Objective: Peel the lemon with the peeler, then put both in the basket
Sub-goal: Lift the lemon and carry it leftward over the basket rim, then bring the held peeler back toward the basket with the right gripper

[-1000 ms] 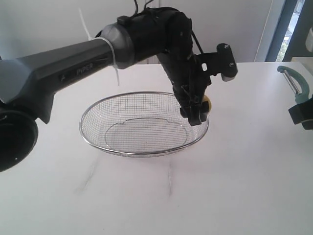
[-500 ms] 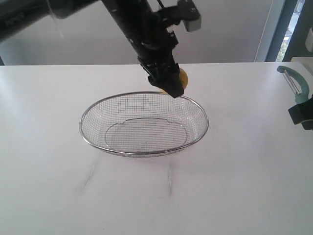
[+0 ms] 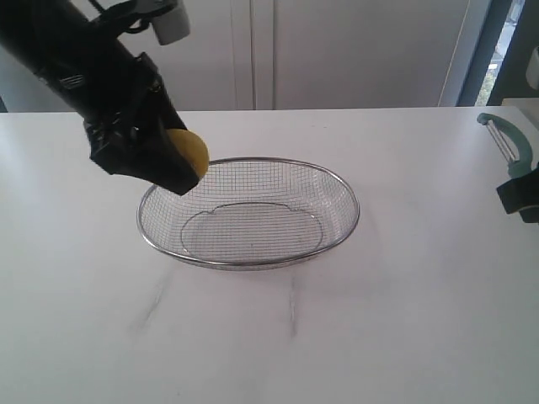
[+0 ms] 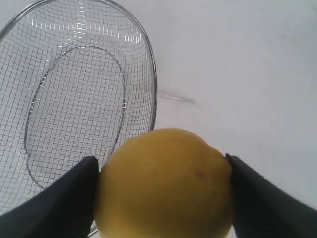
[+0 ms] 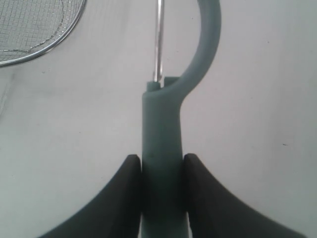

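Observation:
My left gripper [image 3: 173, 168] is shut on the yellow lemon [image 3: 189, 152], held in the air over the left rim of the wire mesh basket [image 3: 253, 261]. In the left wrist view the lemon [image 4: 163, 183] fills the space between both black fingers [image 4: 64, 201], with the basket [image 4: 152, 84] below and to one side. My right gripper [image 3: 520, 195] at the far right edge is shut on the teal peeler [image 3: 509, 145], blade end pointing up. The right wrist view shows the peeler handle [image 5: 162, 129] pinched between the fingers [image 5: 126, 186].
The basket holds nothing and stands mid-table on the white top [image 3: 404, 320]. Faint grey scuffs [image 3: 293, 307] mark the surface in front of it. A wall and a window frame [image 3: 480, 50] stand behind the table.
My left arm has swung with the lemon from the basket's right rim, across its back, to above its left rim. The right gripper and peeler have stayed still.

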